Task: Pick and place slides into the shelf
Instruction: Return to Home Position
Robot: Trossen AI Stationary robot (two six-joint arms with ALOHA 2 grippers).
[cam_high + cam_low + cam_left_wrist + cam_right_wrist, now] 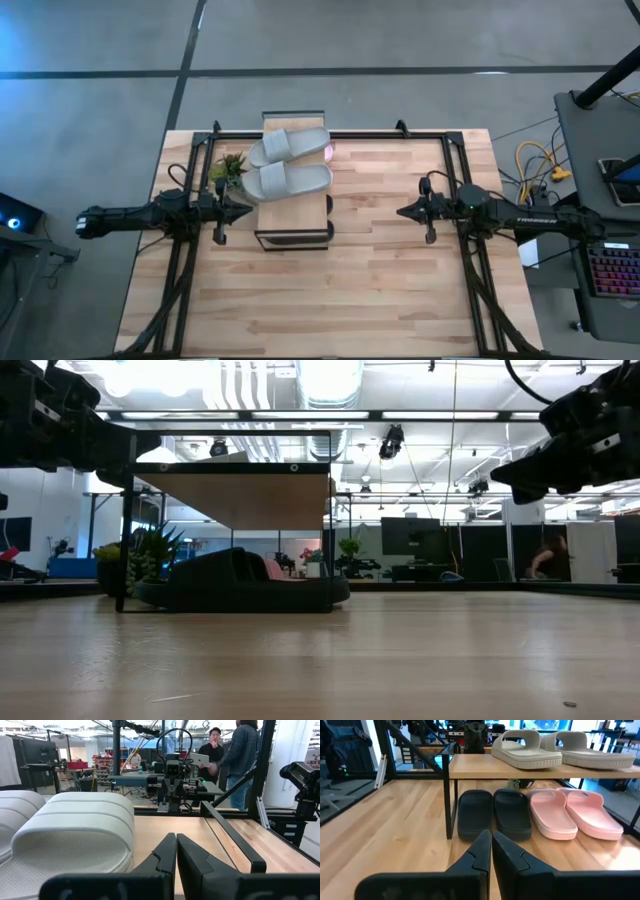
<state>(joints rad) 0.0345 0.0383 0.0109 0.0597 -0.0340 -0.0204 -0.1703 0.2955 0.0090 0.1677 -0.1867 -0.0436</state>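
Grey foam pair first: two grey slides (290,146) (290,182) lie side by side on the light plank top of the shelf (290,216), soles down and slightly skewed to the plank. Up close in the left wrist view, the nearer grey slide (75,835) has a wide ribbed strap and a finely dotted footbed.

Shelf is a thin black metal frame under a pale wood top. It stands on the wooden worktop (380,290) at about 11 o'clock from the worktop's centre.

Under the plank, on the worktop, two black slides (475,812) (512,812) and two pink slides (552,815) (592,812) sit in one row, each pair side by side. The black are matte, the pink smooth and rounded. From above, the black pair is toward the shelf's 6 o'clock end and the pink pair toward its 12 o'clock end. Their 3 o'clock ends just poke out past the plank edge.

A small green plant (230,168) sits just beside the shelf at its 9 o'clock.

The left tool (248,211) is raised at the shelf's 9 o'clock side, just beside the frame. Its fingers (165,851) are brought together to a thin slit, with nothing held.

The right tool (400,212) is at 3 o'clock, well apart from the shelf, also raised. Its fingers (479,845) are closed together with nothing between them.

Two people (215,745) (242,755) stand in the room beyond.
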